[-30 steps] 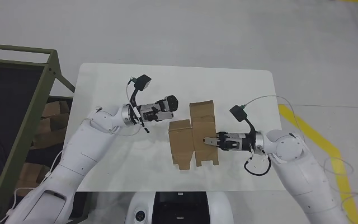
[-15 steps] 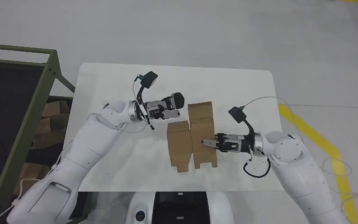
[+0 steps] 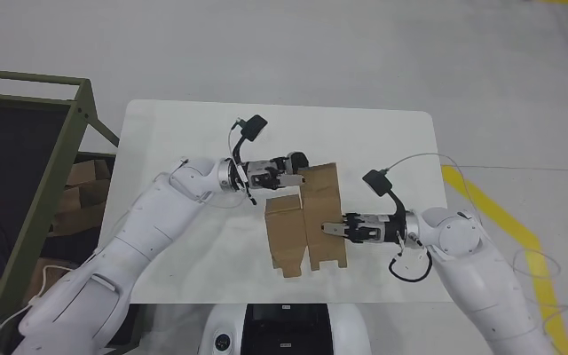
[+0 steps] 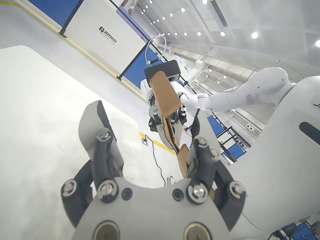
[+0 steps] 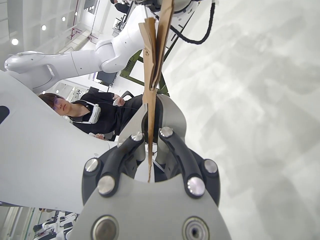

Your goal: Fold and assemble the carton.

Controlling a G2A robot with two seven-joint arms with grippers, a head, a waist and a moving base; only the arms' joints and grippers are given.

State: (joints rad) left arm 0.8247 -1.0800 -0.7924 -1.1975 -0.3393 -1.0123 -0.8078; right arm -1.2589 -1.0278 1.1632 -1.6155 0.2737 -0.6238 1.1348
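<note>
Dark lettering (image 4: 110, 36) with small logo on white partition panel (image 4: 100, 16)

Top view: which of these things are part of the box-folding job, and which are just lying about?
Part of the job:
- carton, flat brown cardboard
- right gripper, shut on the carton's edge
- left gripper, open at the carton's far corner
- white table under it all

Just lying about:
- green metal frame beside the table
- cardboard boxes by that frame
- yellow floor line

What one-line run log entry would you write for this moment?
carton: unassembled, over table | right gripper: shut on carton edge | left gripper: open, at carton's far end
</note>
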